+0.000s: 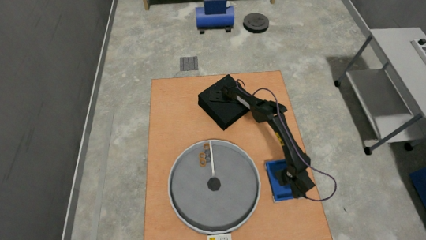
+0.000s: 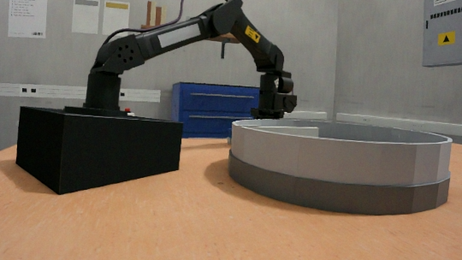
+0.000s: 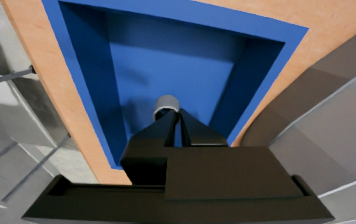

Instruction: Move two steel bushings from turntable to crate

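My gripper (image 3: 178, 112) (image 1: 282, 178) is shut on the wall of a grey steel bushing (image 3: 166, 104) and holds it over the blue crate (image 3: 240, 21) (image 1: 278, 191). The bushing hangs at the left of the fingertips in the wrist view; its height above the crate floor is hard to tell. No other bushing shows in the visible part of the crate. On the round grey turntable (image 1: 189, 206) (image 2: 342, 163), grey bushings (image 1: 207, 155) and copper-coloured bushings (image 1: 203, 163) lie in a cluster left of the white bar. In the exterior view the fingertips and the crate are hidden.
The turntable's raised wall stands close beside the crate. A white bar (image 1: 212, 160) runs from the turntable's rim towards its dark hub (image 1: 214, 184). The arm's black base block (image 1: 224, 109) (image 2: 120, 155) stands behind the turntable in the top view.
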{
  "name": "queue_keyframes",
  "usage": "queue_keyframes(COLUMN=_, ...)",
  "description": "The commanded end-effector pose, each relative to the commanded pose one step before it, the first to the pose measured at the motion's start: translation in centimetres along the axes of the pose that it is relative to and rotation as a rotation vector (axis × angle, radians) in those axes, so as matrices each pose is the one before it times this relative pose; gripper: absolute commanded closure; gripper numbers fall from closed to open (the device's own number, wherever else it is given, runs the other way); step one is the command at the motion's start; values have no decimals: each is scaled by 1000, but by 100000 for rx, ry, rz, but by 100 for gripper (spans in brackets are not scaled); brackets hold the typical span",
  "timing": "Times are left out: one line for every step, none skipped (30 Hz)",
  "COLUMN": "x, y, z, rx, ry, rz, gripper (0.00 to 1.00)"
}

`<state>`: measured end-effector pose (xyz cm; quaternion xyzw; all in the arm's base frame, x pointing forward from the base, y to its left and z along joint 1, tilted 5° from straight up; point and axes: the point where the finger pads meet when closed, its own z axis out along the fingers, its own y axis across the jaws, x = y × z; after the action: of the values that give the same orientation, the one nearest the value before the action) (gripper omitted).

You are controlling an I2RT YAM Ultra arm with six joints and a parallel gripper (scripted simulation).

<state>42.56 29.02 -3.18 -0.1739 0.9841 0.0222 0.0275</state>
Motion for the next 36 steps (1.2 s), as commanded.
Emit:
queue_keyframes(x=-1041, y=-642, z=-390, rx=852, ry=-2491, rz=579, gripper=100)
queue_keyframes(x=-64, y=-24, z=5, rx=-54, ry=-250, rz=14, gripper=100)
queue_keyframes(x=-94, y=4, z=9, rx=-95, ry=-405, rz=-61, gripper=100)
queue_keyframes(x=-126, y=10, z=12, rx=-129, ry=-547, rz=-74, gripper=100)
queue_keyframes(x=-226, y=31, z=-180, rx=-245, ry=-1042, rz=-53, gripper=100)
queue_keyframes(x=-118, y=4, z=-291, rx=-152, ry=-653, rz=-30, gripper=100)
queue_keyframes(x=0, y=0, z=0, rx=0, ry=0, rz=0, gripper=100)
queue_keyframes(x=0, y=0, z=0, rx=0, ry=0, rz=0, gripper=100)
queue_keyframes(x=-78, y=-5, z=-291, rx=-114, ry=-494, rz=154, gripper=100)
queue_keyframes(x=-129, y=9, z=-267, rx=-159, ry=-685, rz=-96, gripper=100)
queue_keyframes(x=-29, y=-12, z=-179, rx=-67, ry=-294, rz=-38, gripper=100)
queue_keyframes(x=268, y=-78, z=105, rx=171, ry=727, rz=19, gripper=100)
queue_keyframes(x=165, y=-48, z=65, rx=105, ry=446, rz=39, gripper=100)
queue_keyframes(x=71, y=-21, z=28, rx=45, ry=193, rz=40, gripper=100)
queue_keyframes(x=61, y=-15, z=4, rx=54, ry=230, rz=30, gripper=100)
queue_keyframes(x=27, y=-6, z=0, rx=25, ry=107, rz=12, gripper=100)
queue_keyframes(x=1, y=0, z=0, rx=1, ry=3, rz=3, gripper=100)
queue_keyframes(x=0, y=0, z=0, rx=0, ry=0, rz=0, gripper=100)
queue_keyframes(x=0, y=0, z=0, rx=0, ry=0, rz=0, gripper=100)
queue_keyframes(x=0, y=0, z=0, rx=0, ry=0, rz=0, gripper=100)
queue_keyframes(x=0, y=0, z=0, rx=0, ry=0, rz=0, gripper=100)
queue_keyframes(x=0, y=0, z=0, rx=0, ry=0, rz=0, gripper=100)
queue_keyframes(x=0, y=0, z=0, rx=0, ry=0, rz=0, gripper=100)
queue_keyframes(x=0, y=0, z=0, rx=0, ry=0, rz=0, gripper=100)
queue_keyframes(x=0, y=0, z=0, rx=0, ry=0, rz=0, gripper=100)
queue_keyframes(x=0, y=0, z=0, rx=0, ry=0, rz=0, gripper=100)
queue_keyframes(x=0, y=0, z=0, rx=0, ry=0, rz=0, gripper=100)
queue_keyframes(x=0, y=0, z=0, rx=0, ry=0, rz=0, gripper=100)
queue_keyframes(x=0, y=0, z=0, rx=0, ry=0, rz=0, gripper=100)
queue_keyframes(x=0, y=0, z=0, rx=0, ry=0, rz=0, gripper=100)
queue_keyframes(x=0, y=0, z=0, rx=0, ry=0, rz=0, gripper=100)
queue_keyframes(x=0, y=0, z=0, rx=0, ry=0, rz=0, gripper=100)
queue_keyframes(x=0, y=0, z=0, rx=0, ry=0, rz=0, gripper=100)
queue_keyframes(x=0, y=0, z=0, rx=0, ry=0, rz=0, gripper=100)
queue_keyframes(x=0, y=0, z=0, rx=0, ry=0, rz=0, gripper=100)
queue_keyframes(x=0, y=0, z=0, rx=0, ry=0, rz=0, gripper=100)
